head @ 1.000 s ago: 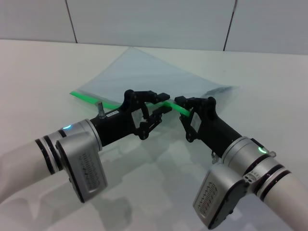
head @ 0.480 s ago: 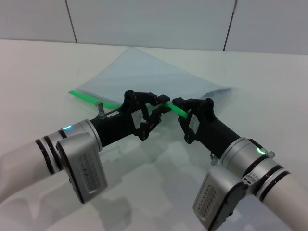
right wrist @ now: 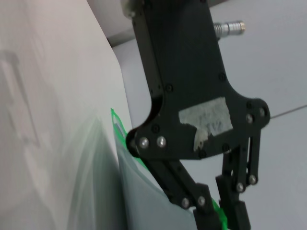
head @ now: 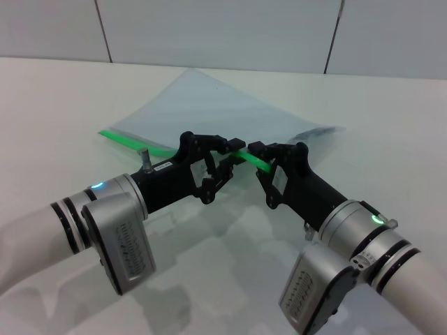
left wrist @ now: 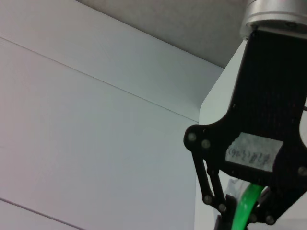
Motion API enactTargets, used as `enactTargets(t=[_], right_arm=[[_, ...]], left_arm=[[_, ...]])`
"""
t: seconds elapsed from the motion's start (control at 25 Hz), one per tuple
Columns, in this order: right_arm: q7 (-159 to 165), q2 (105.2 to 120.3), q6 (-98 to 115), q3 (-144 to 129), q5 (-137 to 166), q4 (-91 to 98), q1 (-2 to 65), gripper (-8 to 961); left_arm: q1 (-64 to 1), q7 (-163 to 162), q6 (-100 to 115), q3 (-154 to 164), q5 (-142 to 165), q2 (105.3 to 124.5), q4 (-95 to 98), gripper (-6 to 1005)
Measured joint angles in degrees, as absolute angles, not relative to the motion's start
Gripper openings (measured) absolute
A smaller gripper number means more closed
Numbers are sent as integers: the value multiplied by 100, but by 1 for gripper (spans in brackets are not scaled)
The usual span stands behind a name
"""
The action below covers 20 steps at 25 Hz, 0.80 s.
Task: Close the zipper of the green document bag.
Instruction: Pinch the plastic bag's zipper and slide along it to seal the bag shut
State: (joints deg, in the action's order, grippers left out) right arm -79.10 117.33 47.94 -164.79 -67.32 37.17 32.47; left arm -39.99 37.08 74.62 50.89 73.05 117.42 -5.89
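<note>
Soft, even light falls from overhead, bright across the white table [head: 63, 112] and wall [head: 209, 31], with no hard glare. Faint grey shadows pool on the table under both arms, below the bag [head: 209, 112]. Both wrist views are hazy: in each, the other arm's black gripper looms close and soft-edged, the wall behind it dimmer.

The green document bag [head: 209, 105] is pale blue-grey and see-through. Its zipper [head: 129, 139] is bright green. Both grippers are black.
</note>
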Motion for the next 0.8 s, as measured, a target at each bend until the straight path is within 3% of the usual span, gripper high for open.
enactTargets(t=[0.48,0.8], right_arm=[[-7878,11734,4807,-16480,-6617,3696,3241,50],[-7867,11733,4808,-16480,-6615,3688,3247,50]], left_arm=[[-4007,3702,7461,5088,7303,11739,-681,171],[-4006,3702,7462,5083,7303,11737,-694,87]])
